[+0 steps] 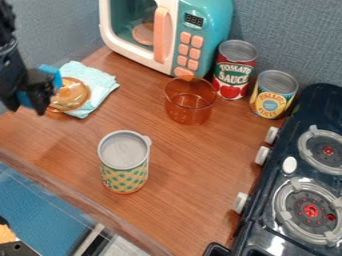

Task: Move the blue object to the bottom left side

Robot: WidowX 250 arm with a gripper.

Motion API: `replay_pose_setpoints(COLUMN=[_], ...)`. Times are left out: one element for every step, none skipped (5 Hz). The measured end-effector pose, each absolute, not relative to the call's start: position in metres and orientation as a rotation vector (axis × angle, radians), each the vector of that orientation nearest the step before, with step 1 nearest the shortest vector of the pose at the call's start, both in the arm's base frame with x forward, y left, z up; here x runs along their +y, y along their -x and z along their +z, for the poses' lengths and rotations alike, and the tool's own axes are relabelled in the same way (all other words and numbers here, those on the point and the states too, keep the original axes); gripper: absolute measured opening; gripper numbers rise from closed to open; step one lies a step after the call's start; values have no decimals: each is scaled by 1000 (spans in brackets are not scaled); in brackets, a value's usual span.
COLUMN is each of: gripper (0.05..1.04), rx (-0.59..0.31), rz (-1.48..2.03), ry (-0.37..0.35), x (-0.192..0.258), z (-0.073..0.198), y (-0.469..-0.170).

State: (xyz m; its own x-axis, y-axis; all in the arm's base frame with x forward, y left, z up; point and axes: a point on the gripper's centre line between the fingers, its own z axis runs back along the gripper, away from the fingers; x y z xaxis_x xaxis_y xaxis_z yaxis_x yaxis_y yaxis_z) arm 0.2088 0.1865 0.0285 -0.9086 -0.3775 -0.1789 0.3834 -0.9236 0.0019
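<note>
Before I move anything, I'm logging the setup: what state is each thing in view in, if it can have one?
Microwave door: shut.
Transparent orange cup: upright, open-topped.
Patterned canister: upright, top covered.
Red-labelled can: upright, top closed.
Yellow-labelled can: upright, top closed.
Light-blue cloth: rumpled, partly under an amber dish.
Blue patches: at the end effector, partly hidden; whether they belong to the body cannot be determined.

- Arm (pixel 8 30): mostly black throughout the visible portion.
- Upper section: narrow, with an uneven, stepped outline.
- Middle section: wider, rounded housing; a thin, curved grey line crosses the surface.
- Tool (pixel 40 97): mostly black, compact and blocky, with angular projections and a notched edge.
- Finish: dark, with faint grey highlights along the contours.
- Blue patches border the tool; whether they belong to the body cannot be determined.
- Screws and markings: too small to identify.
</note>
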Motion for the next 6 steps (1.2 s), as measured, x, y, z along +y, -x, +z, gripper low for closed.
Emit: replay_pose_setpoints(gripper=[615,615,615,674,953,1000], rx=[69,93,90,156,183,168], rz=[-2763,-2794,-2805,-2834,-2865,-2870], ry=[-193,-142,-102,-110,-84,-85], x=[191,193,194,196,194,191], z=[11,-3,-18,-19,-19,-20], y=[-196,-189,-186,-188,-190,-190])
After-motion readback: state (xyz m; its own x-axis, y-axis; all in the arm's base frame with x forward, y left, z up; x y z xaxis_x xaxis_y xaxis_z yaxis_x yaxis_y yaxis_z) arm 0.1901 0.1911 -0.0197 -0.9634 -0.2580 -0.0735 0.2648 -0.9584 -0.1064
